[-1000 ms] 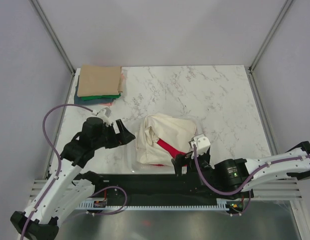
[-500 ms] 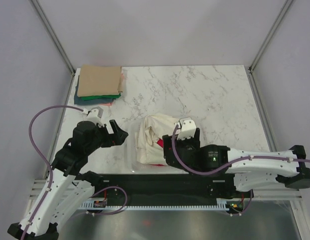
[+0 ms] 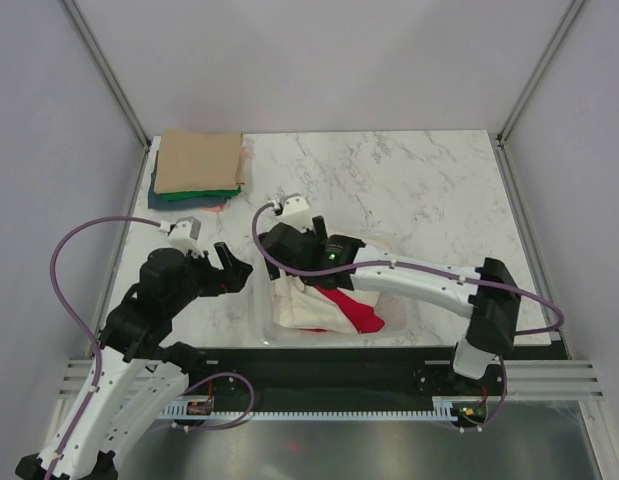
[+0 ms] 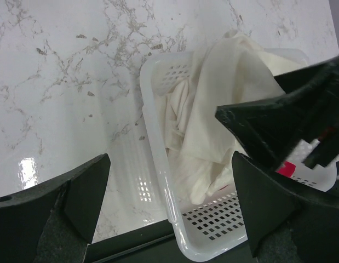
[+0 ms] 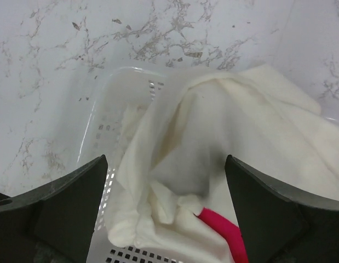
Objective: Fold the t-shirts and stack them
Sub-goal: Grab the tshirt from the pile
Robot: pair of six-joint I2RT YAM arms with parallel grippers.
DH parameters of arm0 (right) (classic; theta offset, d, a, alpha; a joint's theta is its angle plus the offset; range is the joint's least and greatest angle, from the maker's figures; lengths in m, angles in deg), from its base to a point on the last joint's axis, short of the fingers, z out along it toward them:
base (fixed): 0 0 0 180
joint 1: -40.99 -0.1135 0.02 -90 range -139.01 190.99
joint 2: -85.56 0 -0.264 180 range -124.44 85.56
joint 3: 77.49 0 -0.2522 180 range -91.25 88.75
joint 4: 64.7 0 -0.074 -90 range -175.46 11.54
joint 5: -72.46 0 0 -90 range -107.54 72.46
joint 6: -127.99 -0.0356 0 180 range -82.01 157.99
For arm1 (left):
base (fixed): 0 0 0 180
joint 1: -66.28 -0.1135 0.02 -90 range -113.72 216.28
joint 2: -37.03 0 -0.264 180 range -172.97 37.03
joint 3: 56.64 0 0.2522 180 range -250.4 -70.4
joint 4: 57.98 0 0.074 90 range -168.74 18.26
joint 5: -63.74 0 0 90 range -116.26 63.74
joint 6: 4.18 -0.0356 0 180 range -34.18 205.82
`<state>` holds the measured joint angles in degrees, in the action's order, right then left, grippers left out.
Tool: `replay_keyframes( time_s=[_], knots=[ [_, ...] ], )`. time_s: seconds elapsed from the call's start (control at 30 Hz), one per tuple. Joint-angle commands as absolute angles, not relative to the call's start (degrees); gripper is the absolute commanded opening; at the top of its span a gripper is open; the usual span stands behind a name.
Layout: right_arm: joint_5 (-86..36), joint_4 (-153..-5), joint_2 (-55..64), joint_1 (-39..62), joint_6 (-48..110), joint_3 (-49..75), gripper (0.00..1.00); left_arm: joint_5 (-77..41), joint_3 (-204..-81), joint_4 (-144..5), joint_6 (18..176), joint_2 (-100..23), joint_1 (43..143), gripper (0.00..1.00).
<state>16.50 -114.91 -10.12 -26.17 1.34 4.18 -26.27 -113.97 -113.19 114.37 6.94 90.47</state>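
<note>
The left arm [image 3: 139,320] rises from its base at the near edge and bends forward, its wrist pointing right toward the white plastic mesh basket [image 3: 272,325]. The left jaws stand wide open, holding nothing, just beside the basket's left wall. The right arm [image 3: 419,280] stretches from its base far across to the left and passes over the basket, with a small green light glowing near its wrist. The right jaws are also spread wide and empty, hanging above the basket's far left corner.

In the basket lies the large cream cloth t-shirt [image 3: 304,305], bunched and crumpled, and a bright red cloth [image 3: 354,310] shows beside it on the right. Both wrist views look down between open black fingers onto the cream folds and the perforated basket wall.

The basket sits at the near edge of the white grey-veined marble tabletop [image 3: 409,190]. At the far left corner lies a stack of folded t-shirts: a tan rectangle [image 3: 197,160] on top, a green one [image 3: 204,193] under it and a teal edge at the bottom. Plain grey walls and slanting metal posts [image 3: 109,75] close in the space.
</note>
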Motion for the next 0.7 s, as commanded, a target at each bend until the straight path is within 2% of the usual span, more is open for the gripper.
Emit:
replay_keyframes(
  time_s=[0.0, 0.07, 0.17, 0.2, 0.27, 0.3, 0.37, 0.5, 0.67],
  knots=[
    [12.7, -114.0, -15.3, -24.2, 4.9, -2.2, 0.96, -28.2, -113.6, -111.0, 112.4, 8.5, 90.3, 1.0],
    [12.6, -114.6, -18.0, -22.8, 4.7, -3.9, 0.92, -28.5, -113.6, -111.1, 112.4, 9.2, 90.3, 1.0],
    [13.5, -115.5, -18.9, -21.6, 4.0, -4.2, 0.52, -28.8, -113.6, -111.1, 112.4, 9.8, 90.3, 1.0],
    [14.4, -115.6, -18.5, -21.6, 4.0, -4.2, 0.32, -28.9, -113.6, -111.1, 112.4, 9.8, 90.4, 1.0],
    [15.7, -116.4, -16.8, -21.5, 4.7, -4.8, 0.11, -28.8, -113.6, -111.1, 112.4, 9.9, 90.4, 0.99],
    [16.1, -116.8, -16.1, -21.5, 5.1, -5.4, 0.06, -28.6, -113.6, -111.0, 112.3, 9.8, 90.4, 1.0],
    [17.2, -118.4, -14.0, -21.5, 6.8, -8.2, 0.0, -28.2, -113.6, -110.9, 112.0, 9.8, 90.4, 1.0],
    [19.4, -119.9, -9.8, -21.5, 12.0, -18.3, 0.0, -27.3, -113.6, -110.8, 111.7, 10.0, 90.3, 1.0],
    [33.3, -122.1, -5.0, -21.6, 18.7, -30.4, 0.0, -27.2, -113.3, -110.6, 111.8, 10.0, 90.3, 1.0]
  ],
)
